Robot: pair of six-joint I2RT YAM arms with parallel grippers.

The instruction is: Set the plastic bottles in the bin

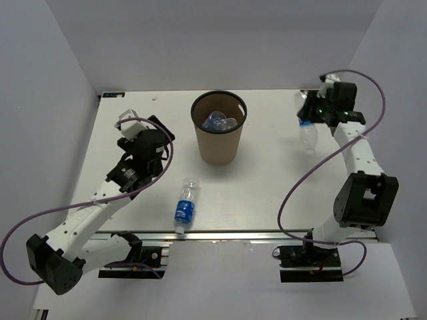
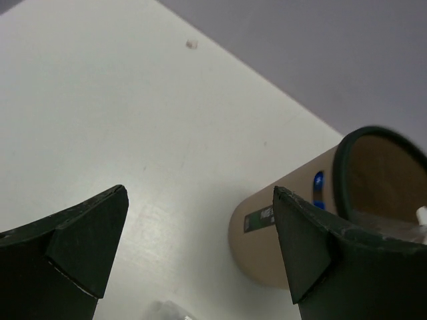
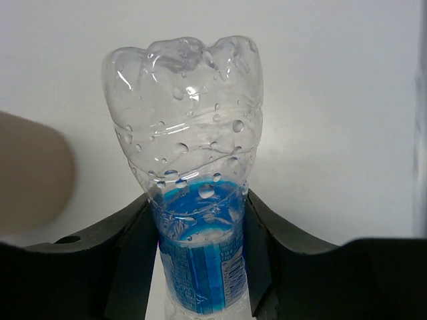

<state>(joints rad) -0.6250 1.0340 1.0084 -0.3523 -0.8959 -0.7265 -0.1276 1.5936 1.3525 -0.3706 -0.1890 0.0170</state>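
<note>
Plastic bottles show at three spots on the white desk [image 1: 267, 187], which is walled in on the left, far and right sides.

The bin [image 1: 218, 143] stands upright at the far middle, mouth open upward. Bare desk lies wide on both sides of it.

The left claw [image 2: 200, 200] is spread wide with nothing between its fingers. It faces the bin's side across bare desk.

The right claw [image 3: 197, 200] sits near the far right corner, close to the right wall. It pinches a bottle [image 3: 187, 153] at the blue label. This bottle's long axis runs across the fingers, with the clear lobed base leading away from the claw. From above, the base points toward the far edge. It is clear of the desk.

A second bottle [image 1: 186, 207] lies flat in front of the bin, well apart from it. Its long axis runs roughly near to far, slightly slanted, with the cap just beside the near edge.

Clear plastic with blue [image 1: 217, 121] lies inside the bin; the count is unclear.
</note>
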